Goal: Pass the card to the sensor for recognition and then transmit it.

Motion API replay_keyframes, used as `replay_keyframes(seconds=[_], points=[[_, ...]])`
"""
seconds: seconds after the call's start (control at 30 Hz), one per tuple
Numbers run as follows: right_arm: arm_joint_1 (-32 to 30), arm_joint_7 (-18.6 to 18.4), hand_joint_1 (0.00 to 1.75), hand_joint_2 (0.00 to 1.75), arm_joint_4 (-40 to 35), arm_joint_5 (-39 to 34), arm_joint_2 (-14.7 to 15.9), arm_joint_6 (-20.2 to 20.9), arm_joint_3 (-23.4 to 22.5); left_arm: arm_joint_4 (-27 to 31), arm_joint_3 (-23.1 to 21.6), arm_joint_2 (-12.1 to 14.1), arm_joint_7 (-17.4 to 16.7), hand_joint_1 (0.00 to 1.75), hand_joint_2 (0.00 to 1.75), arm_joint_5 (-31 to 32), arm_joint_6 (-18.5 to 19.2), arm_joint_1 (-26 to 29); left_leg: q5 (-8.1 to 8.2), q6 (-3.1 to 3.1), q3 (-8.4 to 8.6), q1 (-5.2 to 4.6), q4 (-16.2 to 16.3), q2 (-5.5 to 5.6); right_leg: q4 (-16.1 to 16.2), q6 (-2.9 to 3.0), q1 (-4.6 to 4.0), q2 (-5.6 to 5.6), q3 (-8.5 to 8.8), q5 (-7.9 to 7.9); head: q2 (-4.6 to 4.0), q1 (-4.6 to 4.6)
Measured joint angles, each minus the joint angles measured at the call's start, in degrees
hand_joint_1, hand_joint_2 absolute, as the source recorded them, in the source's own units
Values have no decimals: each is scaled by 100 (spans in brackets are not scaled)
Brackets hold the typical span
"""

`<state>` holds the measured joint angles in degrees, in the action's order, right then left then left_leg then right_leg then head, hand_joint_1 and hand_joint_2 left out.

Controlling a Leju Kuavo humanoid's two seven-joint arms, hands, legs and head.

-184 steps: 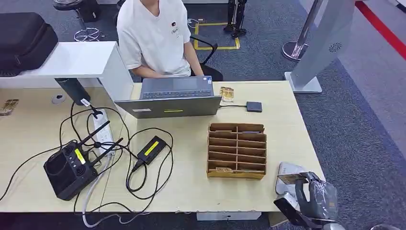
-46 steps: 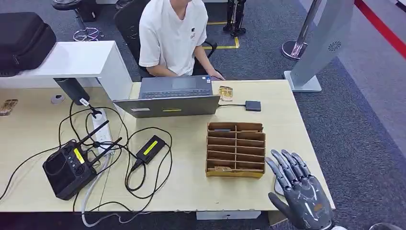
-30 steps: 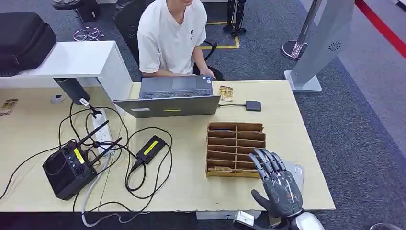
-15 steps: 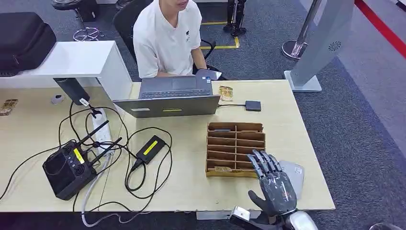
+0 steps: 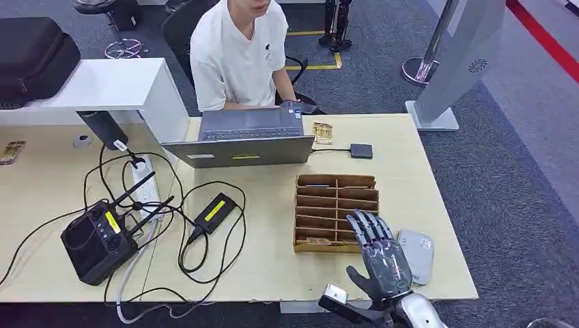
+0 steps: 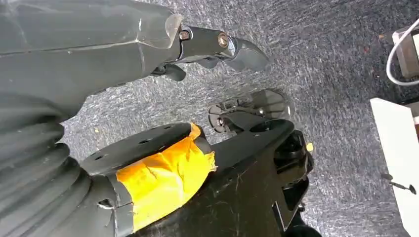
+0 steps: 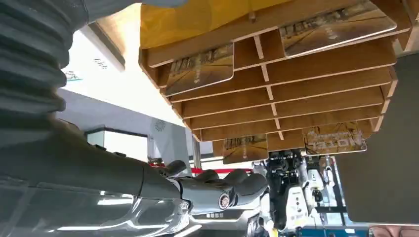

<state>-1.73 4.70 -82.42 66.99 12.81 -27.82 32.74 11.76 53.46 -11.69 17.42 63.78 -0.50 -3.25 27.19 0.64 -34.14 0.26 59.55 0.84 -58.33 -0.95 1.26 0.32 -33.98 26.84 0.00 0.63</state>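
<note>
A wooden card rack [image 5: 336, 213] stands on the table's right half, with a card [image 5: 315, 240] in its front left slot. My right hand [image 5: 379, 260] is raised just in front of the rack's front right corner, fingers spread and holding nothing, fingertips over the rack's front edge. The right wrist view looks into the rack [image 7: 296, 74] from close by; several slots hold cards [image 7: 200, 69]. A flat grey sensor pad [image 5: 416, 254] lies on the table right of that hand. My left hand [image 6: 148, 44] hangs over the carpet with nothing in it.
A person [image 5: 239, 48] sits behind an open laptop [image 5: 242, 140] at the far side. A small dark box [image 5: 362, 151] and loose cards [image 5: 322, 132] lie beside the laptop. Cables, a black radio unit [image 5: 95, 242] and a power strip [image 5: 145, 184] cover the left half.
Six seconds ago my right hand held a card over the grey pad. Now it holds nothing and has moved left to the rack's front corner. The person has shifted in the seat.
</note>
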Motion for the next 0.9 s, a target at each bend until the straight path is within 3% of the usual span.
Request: replay_keyframes(seconds=[0.9], points=[[37, 11, 0, 175, 570, -118, -46, -120, -324, 0, 0, 0, 0, 0, 175, 57, 37, 0, 0, 0, 0, 0, 0, 0, 0, 0, 0, 0, 0, 0, 0, -2]])
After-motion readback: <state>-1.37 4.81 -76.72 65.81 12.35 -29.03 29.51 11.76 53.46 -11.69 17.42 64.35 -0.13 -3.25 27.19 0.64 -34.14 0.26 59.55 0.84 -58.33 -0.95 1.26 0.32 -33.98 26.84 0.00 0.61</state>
